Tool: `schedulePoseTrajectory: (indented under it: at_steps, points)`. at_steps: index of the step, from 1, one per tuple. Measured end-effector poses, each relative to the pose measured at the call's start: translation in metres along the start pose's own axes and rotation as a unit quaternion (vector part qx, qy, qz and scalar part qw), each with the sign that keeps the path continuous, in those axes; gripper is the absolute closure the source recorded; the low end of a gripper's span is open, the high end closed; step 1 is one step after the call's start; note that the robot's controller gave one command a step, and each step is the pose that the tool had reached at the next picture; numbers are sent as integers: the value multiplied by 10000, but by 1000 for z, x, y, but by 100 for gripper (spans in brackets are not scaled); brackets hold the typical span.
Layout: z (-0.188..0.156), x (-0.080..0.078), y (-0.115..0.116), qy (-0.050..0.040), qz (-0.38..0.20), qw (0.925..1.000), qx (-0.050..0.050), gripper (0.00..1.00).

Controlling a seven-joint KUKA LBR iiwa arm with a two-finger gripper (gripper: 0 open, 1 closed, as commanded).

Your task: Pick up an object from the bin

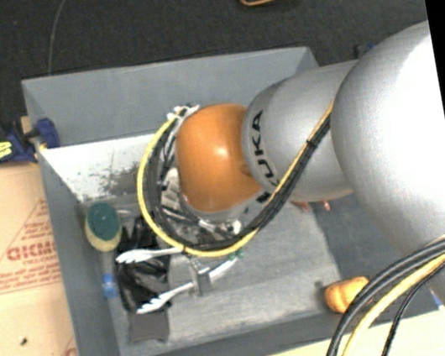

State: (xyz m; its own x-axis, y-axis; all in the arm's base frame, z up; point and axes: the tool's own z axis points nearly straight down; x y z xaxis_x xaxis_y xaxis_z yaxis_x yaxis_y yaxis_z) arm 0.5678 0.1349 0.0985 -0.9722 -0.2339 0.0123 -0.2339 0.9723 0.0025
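Observation:
My gripper [132,282] is low in the left part of the bin and stands open, its two white-tipped fingers [144,253] pointing left. A black, irregular thing [142,276] lies between them; whether the fingers touch it I cannot tell. Just above the upper finger stands a cream cylinder with a teal top [103,224]. A small blue thing [107,284] lies against the left wall beside the black thing. Below the lower finger a flat grey piece [149,326] lies on the floor.
An orange thing [345,293] lies at the bin's front right, partly behind cables. The arm, with its orange cover and yellow cable, hides the middle and right of the bin. Bare floor shows along the front, right of the grey piece.

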Motion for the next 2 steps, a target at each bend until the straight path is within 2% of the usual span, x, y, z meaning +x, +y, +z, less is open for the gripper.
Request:
schedulePoseTrajectory:
  at_steps: [1,2]
  points:
    - [28,-4,-52,-82,-2605,9654,33,0]
    - [28,31,-9,-50,-1840,9829,0,100]
